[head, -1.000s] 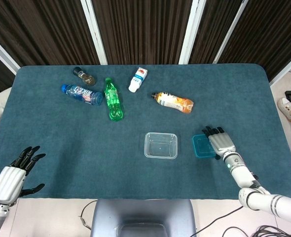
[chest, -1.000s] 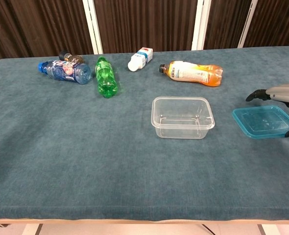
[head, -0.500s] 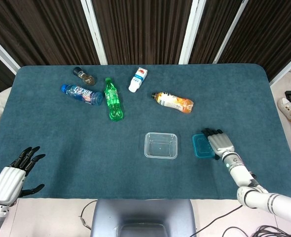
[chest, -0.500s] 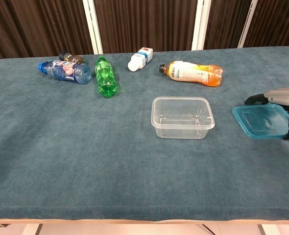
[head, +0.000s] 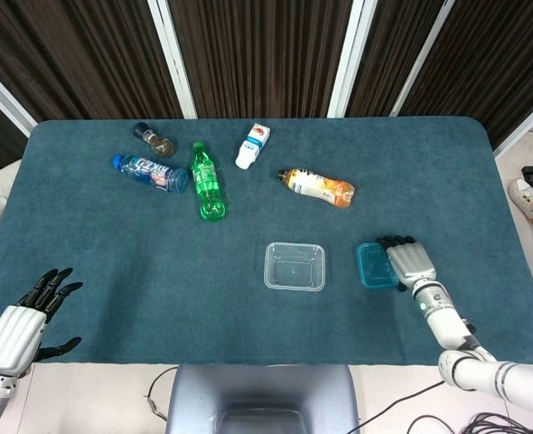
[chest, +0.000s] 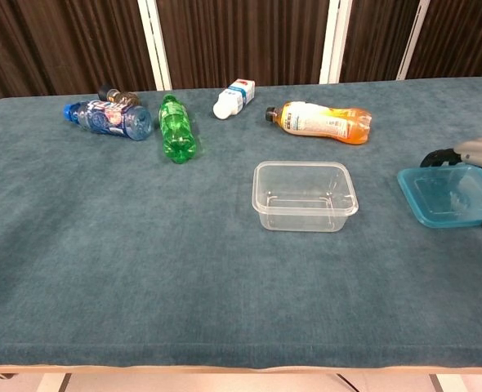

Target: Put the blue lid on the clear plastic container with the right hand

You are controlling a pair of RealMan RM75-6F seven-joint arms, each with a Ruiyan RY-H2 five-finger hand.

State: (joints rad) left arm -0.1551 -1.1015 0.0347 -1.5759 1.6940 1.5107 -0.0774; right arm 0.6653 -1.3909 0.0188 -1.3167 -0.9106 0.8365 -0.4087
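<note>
One bench (head: 447,172) is carrying everything: the clear plastic container (head: 294,266) is sitting mid-bench, while the right hand (head: 409,260), grasping the blue lid (head: 372,264), is tilting it up off the cloth toward the bench's right edge, so lifting is beginning

Blue lid (chest: 447,194) tilted, shifted rightward.
</note>
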